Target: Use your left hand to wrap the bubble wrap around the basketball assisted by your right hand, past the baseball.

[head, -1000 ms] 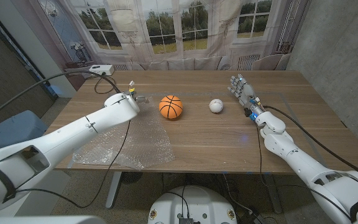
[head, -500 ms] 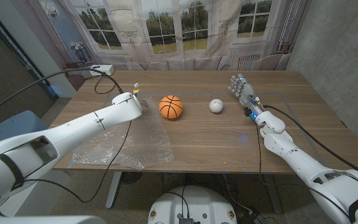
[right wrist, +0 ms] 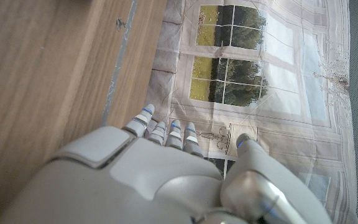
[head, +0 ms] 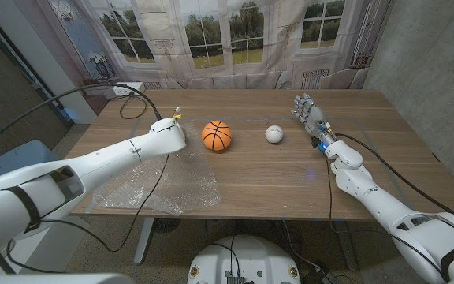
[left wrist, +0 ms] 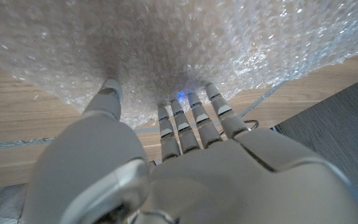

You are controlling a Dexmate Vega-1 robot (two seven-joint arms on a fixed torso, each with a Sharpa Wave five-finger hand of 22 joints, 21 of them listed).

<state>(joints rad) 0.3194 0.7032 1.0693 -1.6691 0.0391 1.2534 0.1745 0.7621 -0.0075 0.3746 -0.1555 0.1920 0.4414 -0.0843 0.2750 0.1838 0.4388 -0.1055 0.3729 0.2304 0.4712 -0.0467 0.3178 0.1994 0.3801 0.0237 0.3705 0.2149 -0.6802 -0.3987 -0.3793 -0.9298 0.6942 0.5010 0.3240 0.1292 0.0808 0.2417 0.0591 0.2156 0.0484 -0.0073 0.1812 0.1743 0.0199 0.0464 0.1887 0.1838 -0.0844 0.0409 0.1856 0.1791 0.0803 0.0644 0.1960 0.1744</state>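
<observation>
An orange basketball point(head: 217, 135) sits on the table's middle, with a white baseball point(head: 273, 134) to its right. A clear bubble wrap sheet point(head: 164, 181) lies spread at the front left. My left hand point(head: 172, 136) hangs over the sheet's far edge, just left of the basketball. In the left wrist view its fingers point(left wrist: 188, 118) are stretched out and apart, tips at the bubble wrap point(left wrist: 166, 43), holding nothing. My right hand point(head: 310, 114) stands right of the baseball with fingers spread and empty; its palm point(right wrist: 160, 168) shows in the right wrist view.
The wooden table point(head: 290, 173) has bare surface at the front right. A white box point(head: 128, 87) with a black cable sits at the far left corner. A window-print curtain hangs behind the table.
My left hand has come down onto the bubble wrap's far edge beside the basketball. The right hand and both balls have stayed put.
</observation>
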